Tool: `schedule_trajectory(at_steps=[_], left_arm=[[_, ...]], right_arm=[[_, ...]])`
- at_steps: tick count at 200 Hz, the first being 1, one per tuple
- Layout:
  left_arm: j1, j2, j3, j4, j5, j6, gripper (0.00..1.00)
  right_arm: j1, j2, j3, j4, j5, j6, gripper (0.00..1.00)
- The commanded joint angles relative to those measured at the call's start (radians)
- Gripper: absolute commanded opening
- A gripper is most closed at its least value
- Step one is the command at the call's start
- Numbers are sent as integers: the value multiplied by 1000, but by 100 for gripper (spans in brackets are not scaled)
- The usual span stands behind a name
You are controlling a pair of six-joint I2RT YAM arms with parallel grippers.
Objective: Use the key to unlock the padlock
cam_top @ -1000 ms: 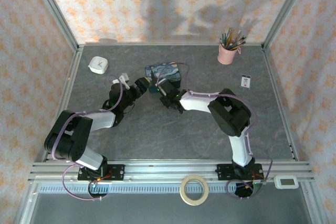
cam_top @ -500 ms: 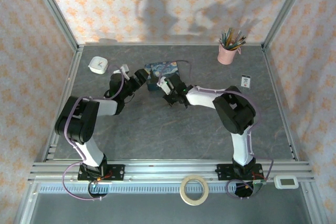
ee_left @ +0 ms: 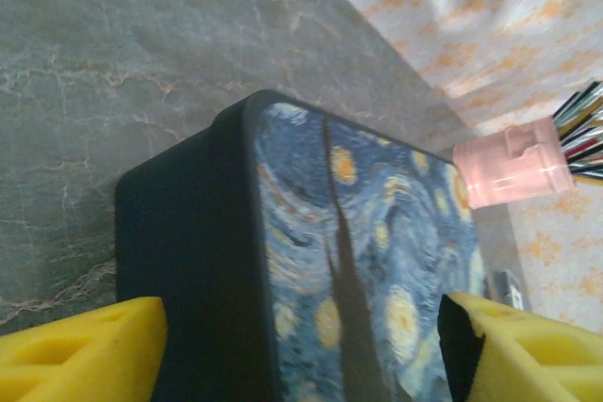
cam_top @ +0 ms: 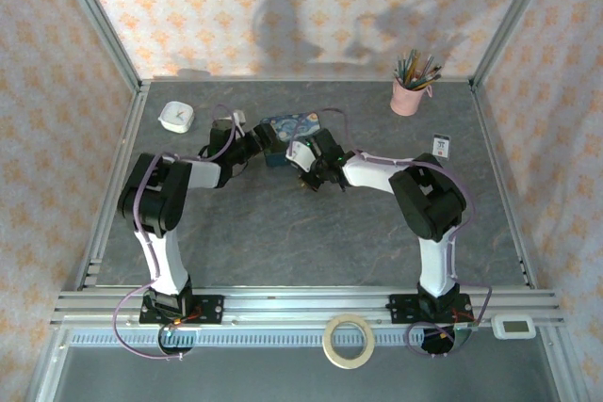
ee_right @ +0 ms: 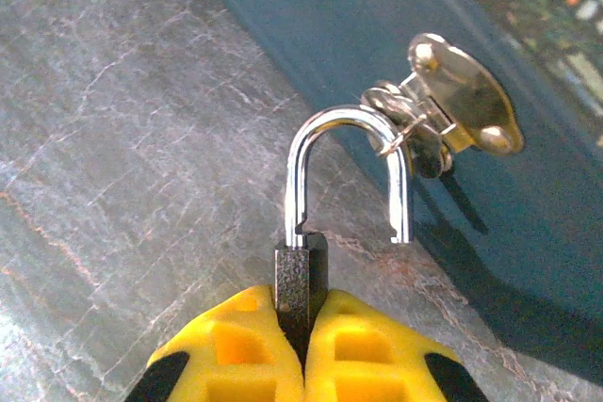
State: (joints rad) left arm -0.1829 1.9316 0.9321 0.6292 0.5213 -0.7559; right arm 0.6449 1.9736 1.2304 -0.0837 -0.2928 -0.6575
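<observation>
The right gripper (ee_right: 301,313) is closed firmly on the dark body of the padlock (ee_right: 301,270), which it holds upright over the tabletop (ee_right: 113,138), just beside the side wall of the blue painted box (ee_right: 377,16). The silver shackle (ee_right: 344,120) stands open: one leg sits in the body, the other leg hangs free, and its loop is hooked in the metal hasp (ee_right: 466,105) of the box. The left gripper (ee_left: 301,355) is wide open, its yellow fingers (ee_left: 85,345) on both sides of the box; I cannot tell if they touch it
</observation>
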Motion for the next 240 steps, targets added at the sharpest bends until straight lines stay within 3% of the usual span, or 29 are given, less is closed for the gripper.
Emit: schedule_trajectory(at_steps=[1, 34, 92, 170, 202, 240], left_arm=[[-1, 37, 48, -56, 53, 61, 70], [-24, 65, 99, -107, 85, 118, 60], [-41, 86, 147, -139, 108, 156, 54], [-72, 35, 89, -77, 105, 105, 52], [-73, -10, 51, -41, 97, 78, 55], [-28, -140, 19, -110, 16, 91, 73]], right_arm=[[4, 20, 83, -35, -22, -76, 0], [11, 73, 180, -91, -37, -135, 0], [16, 143, 277, -138, -57, -132, 0], [12, 205, 425, -204, -183, 139, 0], [-1, 239, 490, -287, -246, 209, 0], [-13, 248, 504, -311, -272, 229, 0]])
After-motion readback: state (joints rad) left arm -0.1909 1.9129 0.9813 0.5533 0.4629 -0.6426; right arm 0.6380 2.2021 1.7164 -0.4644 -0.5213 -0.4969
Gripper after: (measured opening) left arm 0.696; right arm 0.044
